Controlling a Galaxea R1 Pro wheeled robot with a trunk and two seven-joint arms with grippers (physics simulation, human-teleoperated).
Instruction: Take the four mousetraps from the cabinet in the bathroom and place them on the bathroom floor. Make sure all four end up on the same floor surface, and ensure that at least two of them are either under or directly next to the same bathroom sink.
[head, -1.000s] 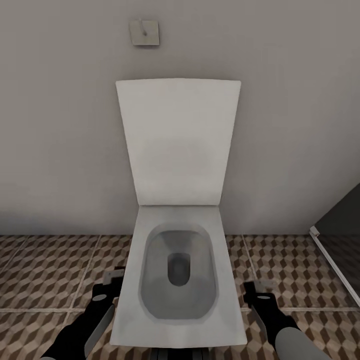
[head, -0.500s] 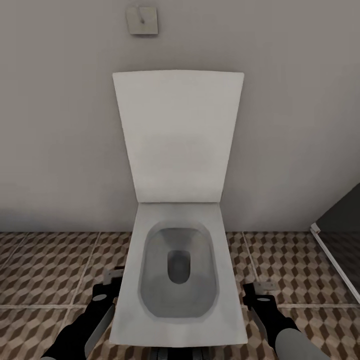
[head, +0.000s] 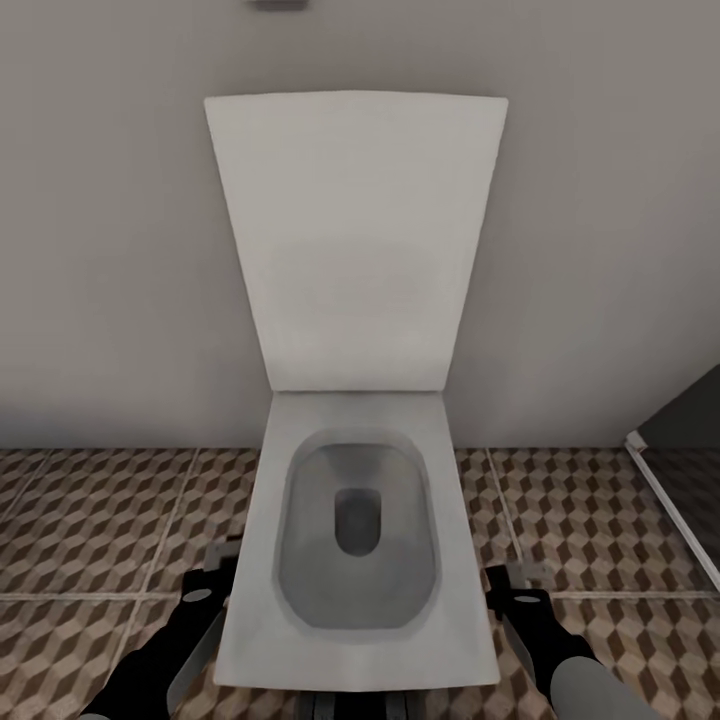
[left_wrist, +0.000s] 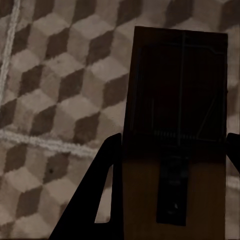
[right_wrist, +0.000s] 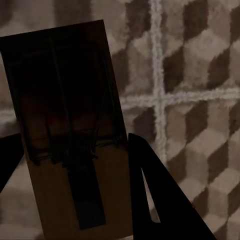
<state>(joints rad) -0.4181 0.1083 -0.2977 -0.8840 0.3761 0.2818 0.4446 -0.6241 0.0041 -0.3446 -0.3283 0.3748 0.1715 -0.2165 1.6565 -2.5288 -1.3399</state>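
Note:
My left gripper (left_wrist: 175, 137) is shut on a mousetrap (left_wrist: 175, 125), a flat brown board with wire parts, held over the bathroom floor (left_wrist: 55, 85). My right gripper (right_wrist: 74, 139) is shut on a second mousetrap (right_wrist: 70, 125) above the same cube-patterned tiles (right_wrist: 200, 100). In the head view the left gripper (head: 215, 575) and the right gripper (head: 520, 590) hang low on either side of a white toilet. The bathroom floor (head: 90, 520) spreads out to both sides. The cabinet and the sink are out of view.
A white toilet (head: 440, 600) with its lid raised against the grey wall (head: 110, 250) stands straight ahead, close between my arms. A glass partition with a pale frame (head: 670, 500) runs along the right. Open tiles lie left and right of the toilet.
The whole head view has shifted: the toilet looms larger and the wall plate above it has slid to the top edge. Both grippers keep their places beside the bowl.

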